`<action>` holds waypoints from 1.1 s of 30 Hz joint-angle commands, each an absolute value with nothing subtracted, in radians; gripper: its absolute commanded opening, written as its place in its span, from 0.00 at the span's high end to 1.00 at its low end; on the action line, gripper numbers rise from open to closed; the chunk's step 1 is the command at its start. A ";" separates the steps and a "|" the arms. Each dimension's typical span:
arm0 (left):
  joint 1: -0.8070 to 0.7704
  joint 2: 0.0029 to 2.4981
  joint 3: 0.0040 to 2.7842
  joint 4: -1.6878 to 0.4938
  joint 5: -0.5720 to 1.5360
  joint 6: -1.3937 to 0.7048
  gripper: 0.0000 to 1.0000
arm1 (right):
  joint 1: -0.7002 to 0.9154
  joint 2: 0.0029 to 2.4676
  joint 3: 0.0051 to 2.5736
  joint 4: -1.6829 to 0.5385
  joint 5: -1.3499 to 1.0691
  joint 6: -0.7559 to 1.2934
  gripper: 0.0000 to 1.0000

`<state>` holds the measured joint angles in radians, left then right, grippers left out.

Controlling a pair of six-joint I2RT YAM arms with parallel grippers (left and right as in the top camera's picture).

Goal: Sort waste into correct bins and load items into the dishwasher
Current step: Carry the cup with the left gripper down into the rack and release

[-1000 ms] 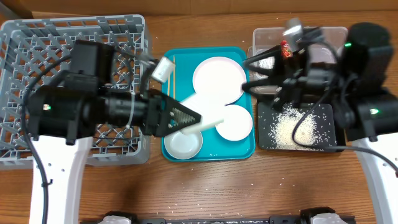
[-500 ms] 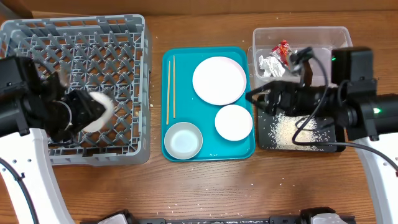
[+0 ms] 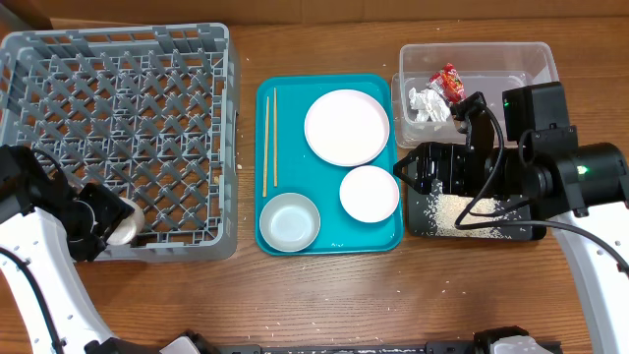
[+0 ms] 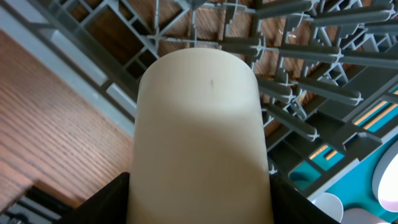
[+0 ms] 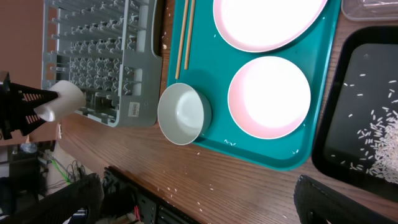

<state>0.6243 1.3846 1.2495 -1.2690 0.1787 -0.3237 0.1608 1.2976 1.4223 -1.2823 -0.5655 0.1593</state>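
My left gripper [image 3: 116,224] is shut on a small white cup [image 3: 128,228] at the middle of the front edge of the grey dishwasher rack [image 3: 118,59]. The cup [image 4: 199,137] fills the left wrist view, with black fingers [image 4: 102,205] on both sides of it. My right gripper [image 3: 405,169] hangs open and empty over the edge of the black tray [image 3: 516,228], which holds rice [image 3: 462,206]. The clear tub [image 3: 531,59] holds the red wrapper [image 3: 448,81] and the tissue [image 3: 425,103]. A large plate [image 3: 346,126], a smaller plate [image 3: 370,193], a grey-rimmed bowl [image 3: 290,221] and chopsticks [image 3: 267,138] lie on the teal tray [image 3: 324,243].
Rice grains [image 5: 205,180] lie scattered on the wooden table in front of the teal tray [image 5: 273,158]. The rack [image 5: 99,62] stands left of it, with the bowl [image 5: 184,114] and the smaller plate [image 5: 268,96] at the tray's near end.
My left arm carried the cup from above the teal tray to the middle of the rack's front edge. My right gripper drew back from the clear tub over the black tray and opened wider.
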 commanded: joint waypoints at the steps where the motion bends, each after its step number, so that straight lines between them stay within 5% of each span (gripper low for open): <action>1: 0.628 1.386 1.222 -1.240 0.176 -0.341 0.51 | 0.169 1.299 1.420 -1.277 -0.551 0.150 0.00; 8: 0.628 1.386 1.204 -1.229 0.186 -0.368 0.19 | 0.169 1.299 1.420 -1.282 -0.551 0.149 0.00; 12: 0.628 1.386 1.204 -1.224 0.232 -0.370 0.11 | 0.169 1.299 1.419 -1.285 -0.551 0.149 0.00; 28: 0.504 1.319 1.641 -1.479 0.441 -0.067 0.27 | 0.169 1.302 1.420 -1.175 -0.598 0.157 0.00; 33: 0.331 1.184 1.679 -1.486 0.445 0.014 0.24 | 0.170 1.307 1.420 -1.122 -0.607 0.165 0.14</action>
<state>0.4221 1.2839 1.6451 -1.4696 0.4179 -0.0937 0.1642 1.3010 1.4189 -1.1362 -0.5880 0.1608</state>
